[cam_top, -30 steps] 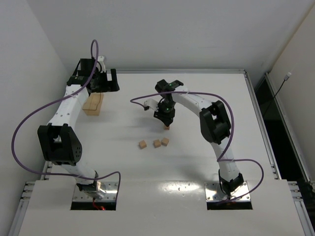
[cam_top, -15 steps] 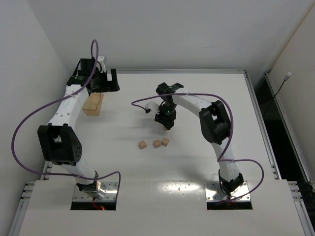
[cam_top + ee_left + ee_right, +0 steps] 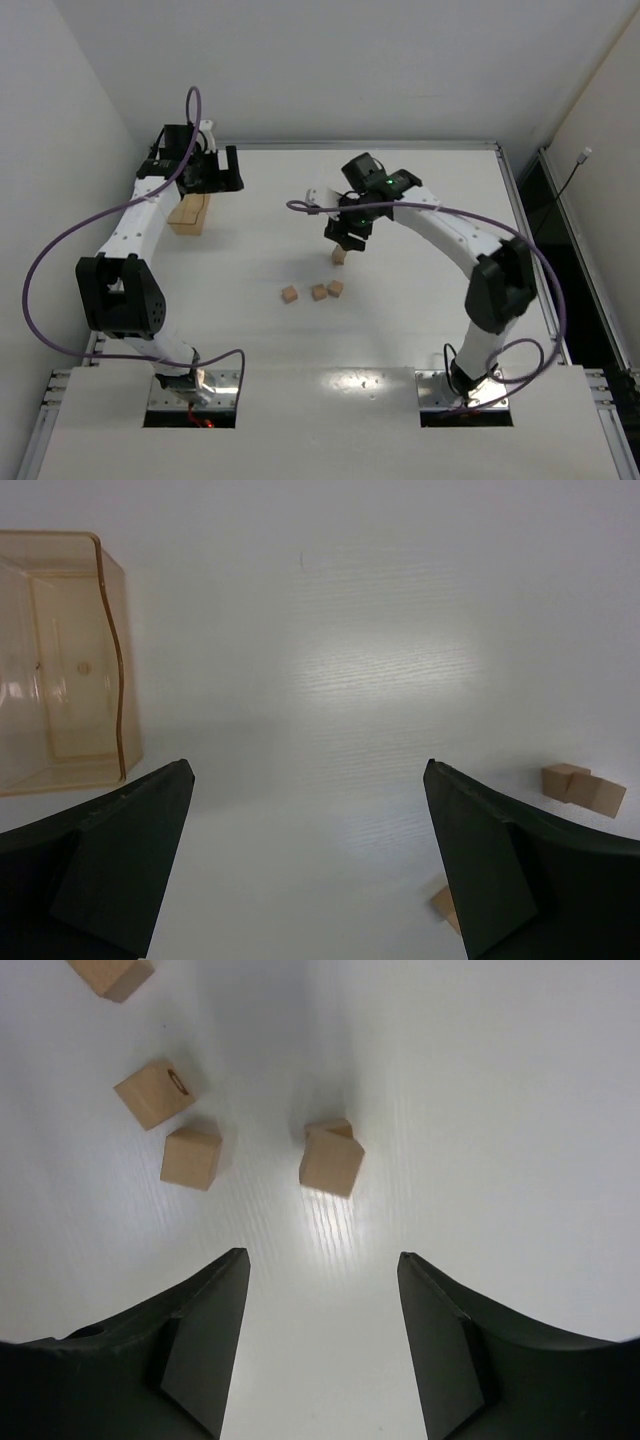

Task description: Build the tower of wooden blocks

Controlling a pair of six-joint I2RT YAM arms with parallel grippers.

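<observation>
Beneath the half-open, empty right hand (image 3: pixel 320 1260), two smooth tan wooden cubes (image 3: pixel 331 1163) sit stacked askew.

Right wrist: far cube (image 3: pixel 112 975) at 11 o'clock is clipped by the top edge; lower cube (image 3: pixel 328 1126) is mostly covered by upper cube (image 3: pixel 331 1162). Left wrist: amber tray (image 3: pixel 60 660) is cut off at 9 o'clock; loose cube (image 3: pixel 443 904) sits half behind a finger (image 3: pixel 490 880) of the left claw (image 3: pixel 308 768).
</observation>
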